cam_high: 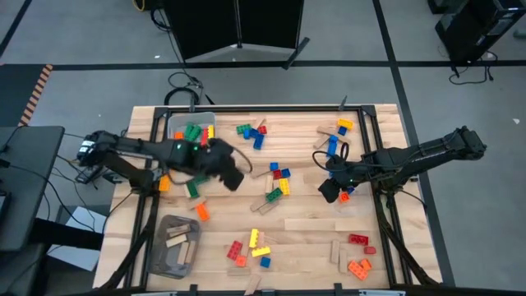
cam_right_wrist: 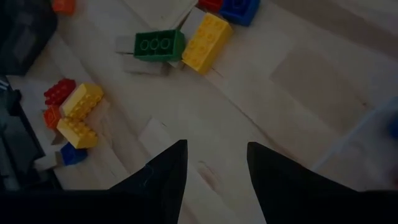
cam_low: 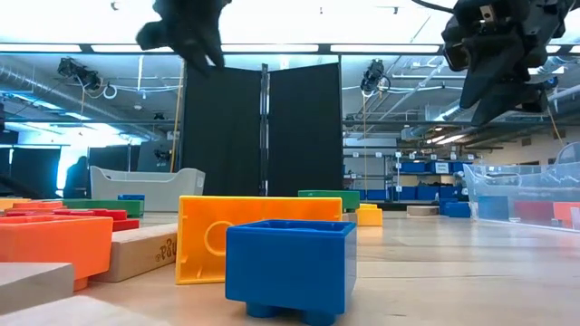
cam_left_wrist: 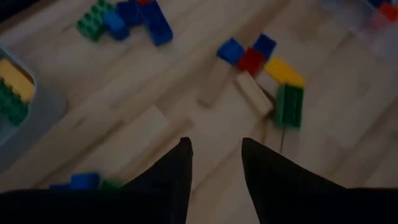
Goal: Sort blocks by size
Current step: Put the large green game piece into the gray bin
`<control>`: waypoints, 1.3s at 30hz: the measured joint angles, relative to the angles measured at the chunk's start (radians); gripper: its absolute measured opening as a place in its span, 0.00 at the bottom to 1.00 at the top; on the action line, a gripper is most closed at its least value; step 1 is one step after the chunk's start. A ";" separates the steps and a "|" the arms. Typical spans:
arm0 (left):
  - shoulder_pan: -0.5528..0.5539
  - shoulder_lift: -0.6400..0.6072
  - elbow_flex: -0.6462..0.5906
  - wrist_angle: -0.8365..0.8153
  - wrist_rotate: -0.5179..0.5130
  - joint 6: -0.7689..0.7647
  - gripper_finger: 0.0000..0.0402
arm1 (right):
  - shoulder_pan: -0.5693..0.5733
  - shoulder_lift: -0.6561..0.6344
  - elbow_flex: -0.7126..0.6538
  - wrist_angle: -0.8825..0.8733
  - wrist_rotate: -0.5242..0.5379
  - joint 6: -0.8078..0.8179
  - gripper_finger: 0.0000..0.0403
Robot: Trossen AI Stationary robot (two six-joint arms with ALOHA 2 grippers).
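Both grippers hang parted and empty above the table. Between them lies the middle cluster (cam_high: 279, 182) of blocks: blue, red, yellow, a green brick and a tan wooden piece. From where I stand, the right gripper sits a little nearer it than the left gripper. The green brick (cam_left_wrist: 289, 106) lies ahead of the left fingers, slightly off to one side, its long axis pointing roughly back towards them.

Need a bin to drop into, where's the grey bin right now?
High view: the grey bin sits at the table's near-left corner, holding tan wooden pieces.
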 joint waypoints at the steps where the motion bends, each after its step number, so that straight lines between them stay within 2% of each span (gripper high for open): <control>1: 0.028 0.000 0.000 0.012 0.010 0.012 0.37 | 0.000 0.000 0.000 0.000 0.000 -0.006 0.45; 4: 0.113 0.000 0.000 0.035 0.036 0.070 0.37 | 0.000 0.000 0.000 0.000 0.000 -0.019 0.45; 15: 0.415 0.009 0.000 0.166 0.176 0.425 0.37 | 0.000 0.000 0.000 0.000 0.002 -0.006 0.45; 23: 0.623 0.114 0.000 0.224 0.341 0.684 0.37 | 0.000 0.000 0.000 0.006 0.053 0.026 0.45; 28: 0.695 0.200 0.015 0.221 0.346 0.854 0.37 | 0.000 0.000 0.000 0.007 0.054 0.080 0.45; 32: 0.707 0.274 0.089 0.209 0.336 0.978 0.37 | 0.000 0.000 0.000 0.007 0.078 0.125 0.45; 39: 0.703 0.427 0.301 0.082 0.191 1.219 0.42 | -0.021 0.000 0.000 0.007 0.089 0.181 0.45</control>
